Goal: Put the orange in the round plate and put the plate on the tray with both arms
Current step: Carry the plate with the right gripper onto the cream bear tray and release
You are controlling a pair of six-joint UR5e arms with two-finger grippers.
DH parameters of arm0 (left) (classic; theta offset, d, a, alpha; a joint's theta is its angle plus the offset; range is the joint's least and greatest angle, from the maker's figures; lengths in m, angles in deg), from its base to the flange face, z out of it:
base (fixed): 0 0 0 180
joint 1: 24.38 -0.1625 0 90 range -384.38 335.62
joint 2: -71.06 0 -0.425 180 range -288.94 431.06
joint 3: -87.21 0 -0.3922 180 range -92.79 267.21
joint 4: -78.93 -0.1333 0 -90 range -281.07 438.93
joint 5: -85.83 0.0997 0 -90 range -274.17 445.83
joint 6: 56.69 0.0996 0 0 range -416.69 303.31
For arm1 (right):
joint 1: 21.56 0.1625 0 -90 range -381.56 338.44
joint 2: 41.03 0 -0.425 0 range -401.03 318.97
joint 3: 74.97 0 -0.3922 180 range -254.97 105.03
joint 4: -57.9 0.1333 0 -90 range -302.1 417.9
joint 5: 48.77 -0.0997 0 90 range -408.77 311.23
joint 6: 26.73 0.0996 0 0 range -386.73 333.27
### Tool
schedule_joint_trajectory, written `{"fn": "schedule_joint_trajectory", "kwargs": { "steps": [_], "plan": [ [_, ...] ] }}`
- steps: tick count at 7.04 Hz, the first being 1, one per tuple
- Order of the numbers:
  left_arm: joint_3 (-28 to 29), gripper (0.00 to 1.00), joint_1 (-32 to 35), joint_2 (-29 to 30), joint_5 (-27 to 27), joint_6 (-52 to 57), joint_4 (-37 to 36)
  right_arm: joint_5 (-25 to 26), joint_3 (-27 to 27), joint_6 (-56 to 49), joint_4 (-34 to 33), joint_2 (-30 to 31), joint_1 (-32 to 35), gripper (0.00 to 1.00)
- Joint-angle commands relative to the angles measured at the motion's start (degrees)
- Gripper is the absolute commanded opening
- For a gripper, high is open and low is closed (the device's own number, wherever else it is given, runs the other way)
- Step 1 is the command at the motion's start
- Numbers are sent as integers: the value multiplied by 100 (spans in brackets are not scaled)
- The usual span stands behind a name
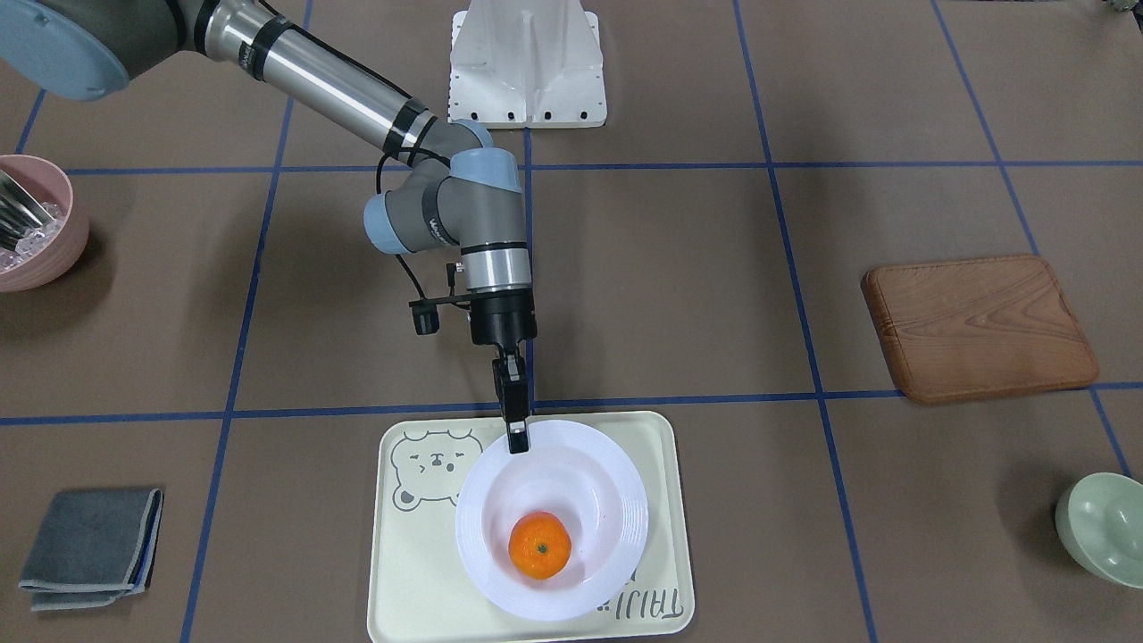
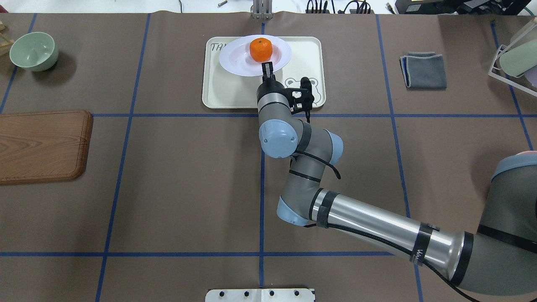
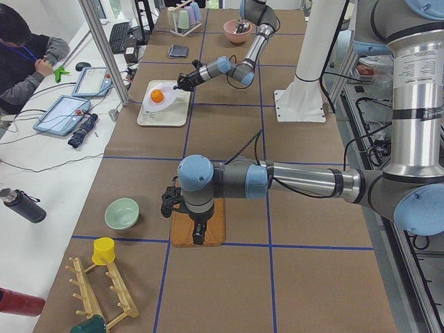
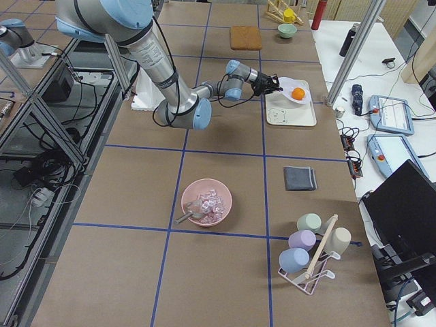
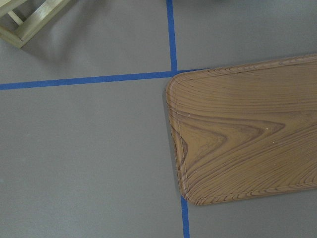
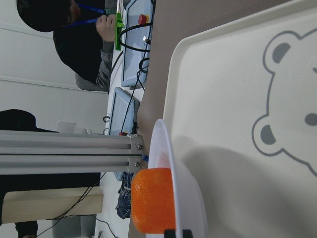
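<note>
The orange [image 1: 539, 545] lies inside the round white plate [image 1: 607, 500], and the plate is over the cream bear tray [image 1: 402, 572]. My right gripper [image 1: 516, 433] is shut on the plate's rim at the side nearest the robot. In the right wrist view the plate [image 6: 168, 163] stands tilted above the tray [image 6: 228, 99], casting a shadow on it, with the orange [image 6: 152, 201] against its inner wall. My left gripper [image 3: 199, 239] hangs over the wooden board [image 3: 216, 225] and shows only in the exterior left view, so I cannot tell its state.
The brown wooden board [image 1: 978, 326] and a pale green bowl [image 1: 1103, 527] sit on the robot's left side. A pink bowl [image 1: 36, 223] and a folded grey cloth [image 1: 89, 545] are on its right. A seated person [image 3: 28, 48] is beyond the table's far edge.
</note>
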Motion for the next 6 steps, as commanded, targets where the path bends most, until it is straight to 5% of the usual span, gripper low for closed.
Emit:
{"fn": "schedule_joint_trajectory", "kwargs": {
  "steps": [1, 2, 4, 6],
  "plan": [
    [15, 99, 0, 36, 0, -1, 0, -131, -8, -13, -14, 4, 3, 54],
    [15, 99, 0, 45, -9, -1, 0, -454, -410, -397, -15, 240, -75, 100],
    [23, 99, -9, 54, -9, -1, 0, -1376, -1918, -2816, -110, 1256, -199, 100],
    [32, 99, -9, 54, -9, -1, 0, -2457, -2486, -4679, -1606, 1542, -95, 100]
  ]
}}
